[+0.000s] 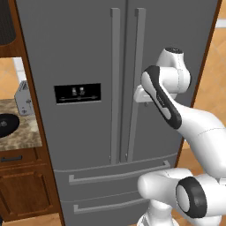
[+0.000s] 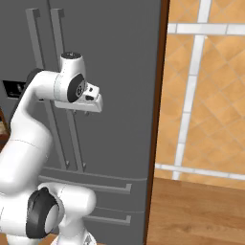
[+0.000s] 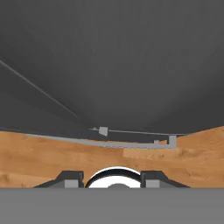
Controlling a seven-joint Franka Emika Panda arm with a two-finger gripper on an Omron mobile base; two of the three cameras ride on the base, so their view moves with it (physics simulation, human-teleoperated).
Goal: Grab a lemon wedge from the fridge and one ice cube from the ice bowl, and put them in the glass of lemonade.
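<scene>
The grey steel fridge [image 1: 79, 53] [image 2: 119, 72] fills the view ahead with both doors shut, so the lemon wedge is hidden. My gripper [image 1: 143, 101] [image 2: 86, 113] hangs pointing downward just in front of the right door, beside its long vertical handle [image 1: 136, 79]. In the hand view my gripper [image 3: 111, 178] looks down the fridge door [image 3: 113, 65] towards the floor, its fingertips [image 3: 70, 177] apart with nothing between them. The black ice bowl [image 1: 6, 124] sits on the counter at far left. The ice cube and the glass of lemonade are out of view.
A grey toaster [image 1: 23, 99] stands behind the bowl on the stone counter [image 1: 24, 137], above wooden cabinets [image 1: 26, 185]. Two drawer handles [image 1: 119, 173] cross the fridge's lower part. A tiled wall [image 2: 206, 86] and wood floor [image 2: 201, 210] lie to the right of the fridge.
</scene>
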